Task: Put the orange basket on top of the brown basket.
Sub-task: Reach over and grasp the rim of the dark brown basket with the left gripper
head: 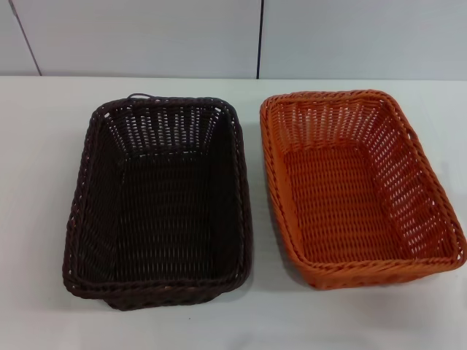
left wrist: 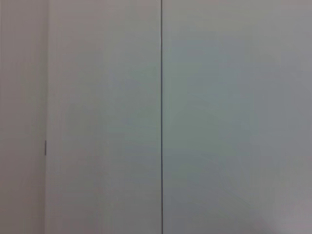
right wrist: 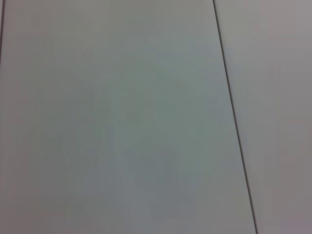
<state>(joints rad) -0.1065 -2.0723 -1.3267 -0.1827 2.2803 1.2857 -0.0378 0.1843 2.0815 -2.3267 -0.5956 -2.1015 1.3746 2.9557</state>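
The orange basket (head: 357,186) stands upright and empty on the white table, at the right in the head view. The brown basket (head: 162,200), very dark and of the same shape, stands upright and empty to its left, a narrow gap between them. Neither gripper nor arm shows in the head view. Both wrist views show only plain pale wall panels with a dark seam.
The white table (head: 44,219) reaches to a pale panelled wall (head: 146,36) at the back. Bare table lies left of the brown basket and in front of both baskets. The orange basket's near right corner lies close to the head view's right edge.
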